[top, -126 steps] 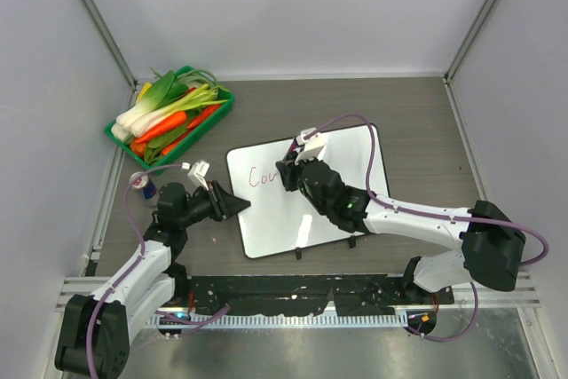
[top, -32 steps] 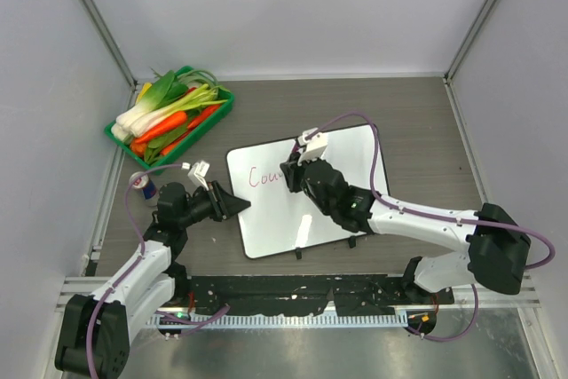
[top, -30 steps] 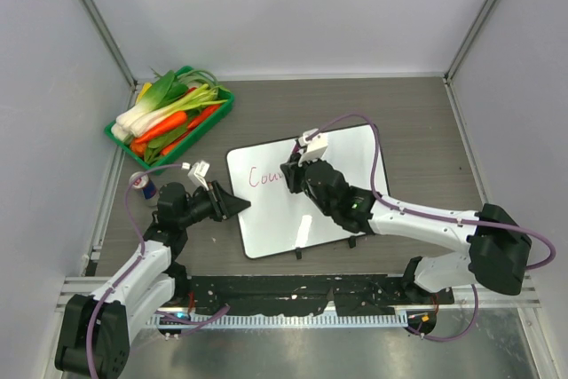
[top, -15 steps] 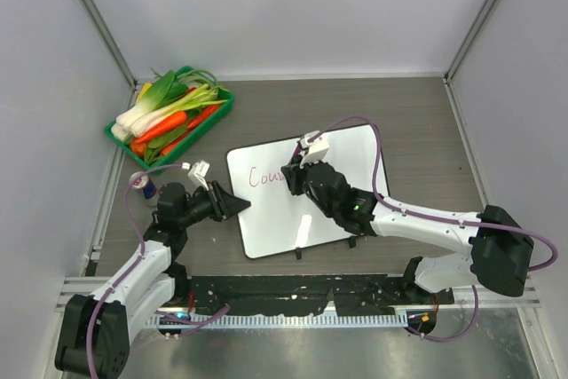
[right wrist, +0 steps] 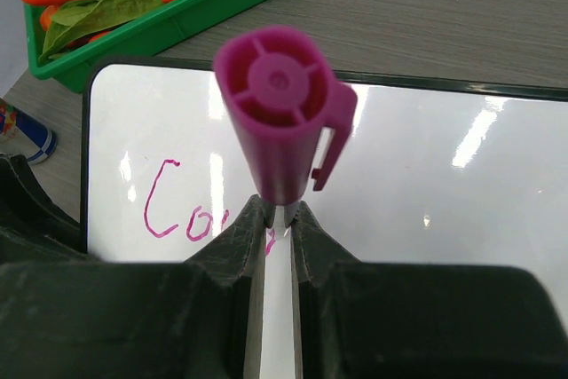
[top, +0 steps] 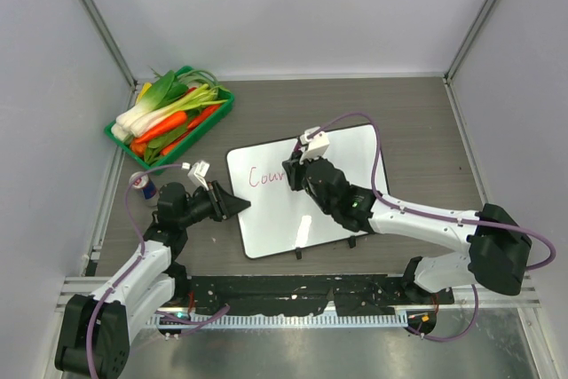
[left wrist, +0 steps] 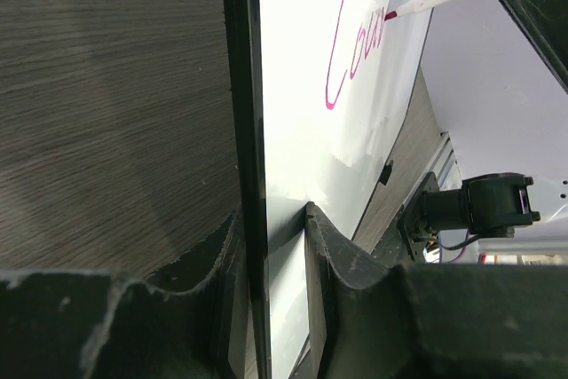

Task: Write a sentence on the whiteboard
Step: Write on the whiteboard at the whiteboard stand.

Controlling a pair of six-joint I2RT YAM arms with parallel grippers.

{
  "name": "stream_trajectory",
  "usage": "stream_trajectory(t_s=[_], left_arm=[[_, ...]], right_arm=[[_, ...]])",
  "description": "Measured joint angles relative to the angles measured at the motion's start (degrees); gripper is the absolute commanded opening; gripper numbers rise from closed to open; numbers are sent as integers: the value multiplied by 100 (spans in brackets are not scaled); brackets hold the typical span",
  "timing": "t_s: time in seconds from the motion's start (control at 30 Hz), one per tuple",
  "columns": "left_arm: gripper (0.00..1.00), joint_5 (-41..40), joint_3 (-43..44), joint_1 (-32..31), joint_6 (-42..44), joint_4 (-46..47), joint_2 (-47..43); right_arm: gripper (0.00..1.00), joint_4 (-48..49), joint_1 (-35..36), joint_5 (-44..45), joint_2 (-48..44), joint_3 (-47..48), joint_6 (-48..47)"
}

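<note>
Pink-magenta cursive letters open your sentence [top: 264,176] on the glossy white, black-framed whiteboard [top: 266,219]; most remains unwritten. Left fingers [left wrist: 351,259] clamp its edge; right fingers [right wrist: 226,250] grip the magenta marker [right wrist: 282,113].

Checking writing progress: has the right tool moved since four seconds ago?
Yes: the right tool has crept rightward along the whiteboard, farther from its left edge.

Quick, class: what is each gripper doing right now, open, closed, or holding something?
Left gripper: closed on the whiteboard edge.
Right gripper: closed, holding the marker.
</note>
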Motion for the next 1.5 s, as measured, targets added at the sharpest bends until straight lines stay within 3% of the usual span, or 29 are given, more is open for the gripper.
stream_trajectory(t_s=[1.5], left_arm=[[0, 7, -2, -2, 0, 2, 0]], right_arm=[[1, -55, -179, -168, -365, -50, 153]])
